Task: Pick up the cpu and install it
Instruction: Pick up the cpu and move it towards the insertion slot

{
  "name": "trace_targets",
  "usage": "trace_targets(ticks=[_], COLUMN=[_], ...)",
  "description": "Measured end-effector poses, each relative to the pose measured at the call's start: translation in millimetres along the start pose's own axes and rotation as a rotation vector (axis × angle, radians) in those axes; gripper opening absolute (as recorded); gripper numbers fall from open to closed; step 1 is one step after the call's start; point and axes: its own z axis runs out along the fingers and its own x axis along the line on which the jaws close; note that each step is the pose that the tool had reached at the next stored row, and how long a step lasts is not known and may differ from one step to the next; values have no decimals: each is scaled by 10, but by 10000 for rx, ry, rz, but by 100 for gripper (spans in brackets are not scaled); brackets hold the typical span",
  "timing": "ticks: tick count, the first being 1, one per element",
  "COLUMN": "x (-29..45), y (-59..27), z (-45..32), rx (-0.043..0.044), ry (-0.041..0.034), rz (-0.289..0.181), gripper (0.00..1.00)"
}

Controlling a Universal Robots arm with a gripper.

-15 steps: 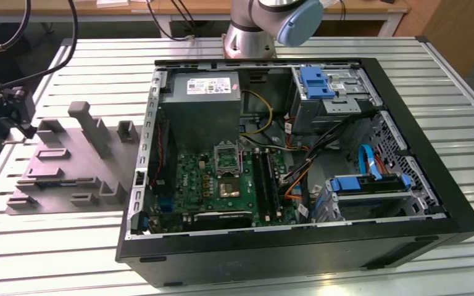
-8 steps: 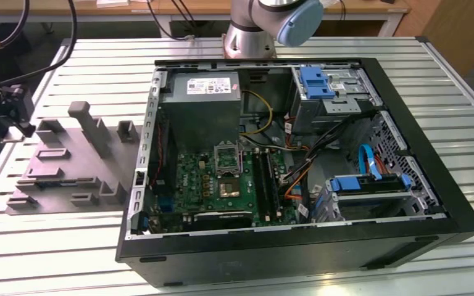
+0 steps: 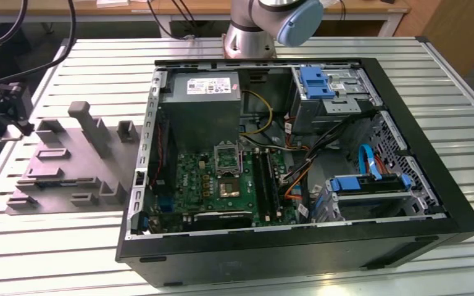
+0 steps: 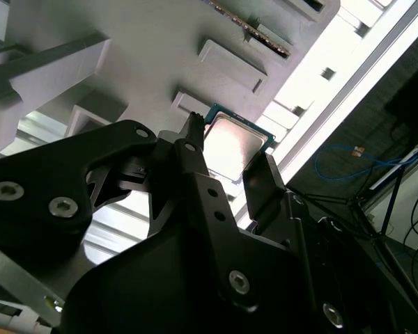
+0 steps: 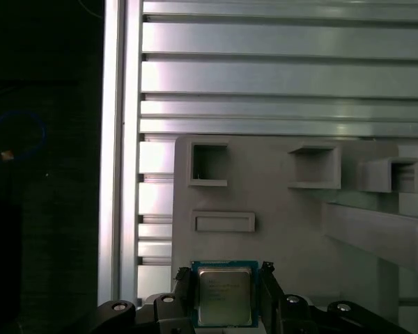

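Claw: the claw [image 5: 225, 280] was seen closest to the lens in both wrist views, its two dark fingers [image 5: 183, 287] pressed against opposite edges of the cpu [image 5: 226, 296], so it was judged to be pinching the chip.
Cpu: the cpu was held flat between the fingers, with its silver-grey top facing the first wrist view and its green rim showing around it.
Position: in the second wrist view the cpu [image 4: 237, 142] was seen just beyond the claw [image 4: 228, 149], well above the grey fixture [image 4: 160, 42]. It was not resting on the fixture but had been raised clear.
Grip reason: the edges were probably chosen so that the metal top and the contact face were left untouched and the chip was kept level.
Fixture: the fixture [image 3: 64, 166] was laid on the slatted desk [image 3: 56, 246], at the exterior view's left of the computer case [image 3: 434, 154]. Its moulded pockets [image 5: 210, 165] were likely meant to keep parts at known spots.
Case: the case was laid on its side with the open face up, presumably so that the motherboard could be reached from above.
Socket: the socket [image 3: 225, 184] was seen uncovered on the motherboard, well apart from the fixture where the cpu was held.
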Motion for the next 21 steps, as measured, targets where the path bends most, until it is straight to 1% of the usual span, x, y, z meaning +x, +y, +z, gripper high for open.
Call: trace_targets(ticks=[21], x=[-2], y=[5], z=[-110], rx=[0], ry=[0], rz=[1], gripper=[47])
